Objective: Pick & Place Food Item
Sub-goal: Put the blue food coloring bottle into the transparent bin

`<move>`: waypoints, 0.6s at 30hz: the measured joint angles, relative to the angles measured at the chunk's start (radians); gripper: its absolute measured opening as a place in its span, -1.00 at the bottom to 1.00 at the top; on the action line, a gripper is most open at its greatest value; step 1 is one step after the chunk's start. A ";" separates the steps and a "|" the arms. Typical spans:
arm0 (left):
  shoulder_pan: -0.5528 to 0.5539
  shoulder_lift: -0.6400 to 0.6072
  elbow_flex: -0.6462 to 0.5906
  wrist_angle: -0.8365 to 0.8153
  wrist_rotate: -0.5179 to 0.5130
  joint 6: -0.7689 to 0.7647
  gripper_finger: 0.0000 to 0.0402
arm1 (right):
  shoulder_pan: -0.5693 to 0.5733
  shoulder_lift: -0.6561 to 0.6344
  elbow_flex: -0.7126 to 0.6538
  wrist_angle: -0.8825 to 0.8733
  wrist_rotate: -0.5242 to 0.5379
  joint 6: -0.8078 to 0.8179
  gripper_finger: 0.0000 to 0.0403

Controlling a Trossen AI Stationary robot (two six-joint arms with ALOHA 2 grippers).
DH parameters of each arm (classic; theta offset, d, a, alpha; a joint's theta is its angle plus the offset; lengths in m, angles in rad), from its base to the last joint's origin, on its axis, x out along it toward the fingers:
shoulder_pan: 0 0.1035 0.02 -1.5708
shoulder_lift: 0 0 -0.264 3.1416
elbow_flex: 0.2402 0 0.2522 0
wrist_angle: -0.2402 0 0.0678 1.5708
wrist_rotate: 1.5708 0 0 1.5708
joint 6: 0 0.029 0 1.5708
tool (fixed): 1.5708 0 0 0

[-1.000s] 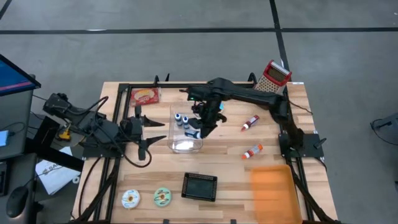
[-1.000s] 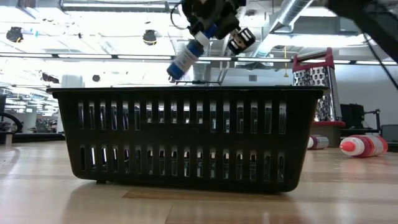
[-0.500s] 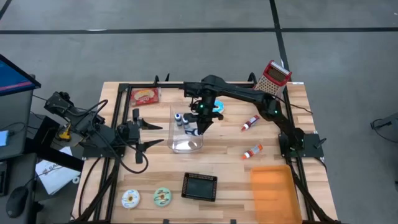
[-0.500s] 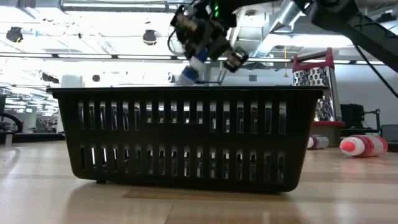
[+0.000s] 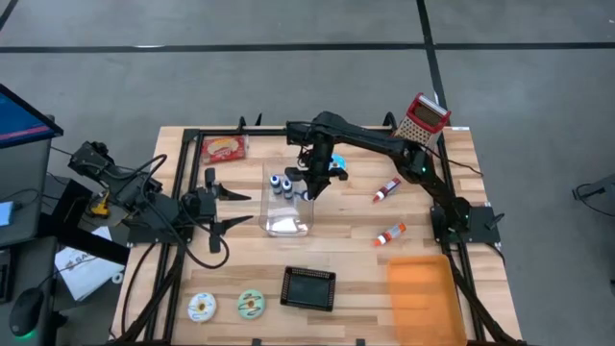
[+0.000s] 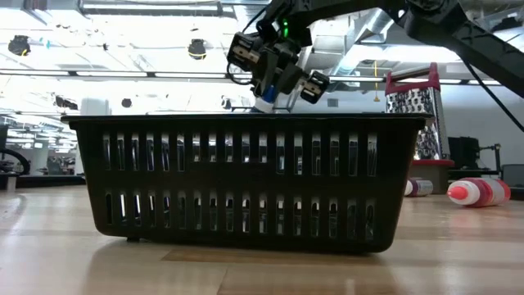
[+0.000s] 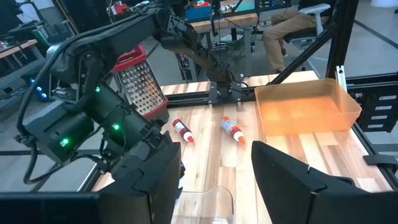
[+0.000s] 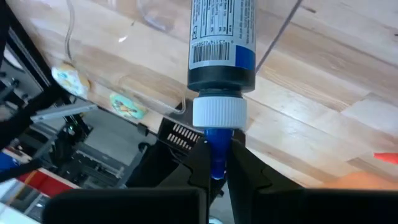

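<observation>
Right wrist view: my right gripper (image 8: 216,163) is clamped on the blue nozzle tip of a blue icing tube (image 8: 221,46); the white collar sits just past my fingertips (image 8: 200,155), and the labelled tube body points away from me toward the table. From above, this gripper (image 5: 309,190) hangs over the far right part of the clear bin (image 5: 286,202), the tube hidden under my wrist. In the low view the gripper (image 6: 270,97) is just above the rim line of the black basket (image 6: 246,182), with only the tube's white end showing at the rim.

Contents, clear bin: two small blue-capped tubes (image 5: 281,185) lie side by side at its far end, just beside my gripper; a pale patch shows at its near end, which I cannot identify. Black basket: interior not readable from either view.

My left gripper (image 5: 228,207) waits at the left edge of the table, fingers spread apart and holding nothing, pointed toward the bin.

Elsewhere on the table: two red bottles (image 5: 385,189), right of the bin; an orange tray (image 5: 423,293), near right; a red grater (image 5: 424,117), far right corner; a red packet (image 5: 223,147), far left; two round packets (image 5: 227,306), near left.
</observation>
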 joint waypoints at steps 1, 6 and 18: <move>0.000 0.000 0.000 0.000 0.000 0.000 -0.05 | -0.003 0.000 0.000 0.000 0.002 0.008 -0.91; 0.000 0.000 0.000 0.000 0.000 0.000 -0.05 | -0.017 0.000 -0.003 0.003 0.031 0.053 -0.91; -0.009 0.000 0.000 0.000 0.001 -0.008 -0.05 | 0.015 0.109 -0.003 0.051 -0.039 0.089 -0.91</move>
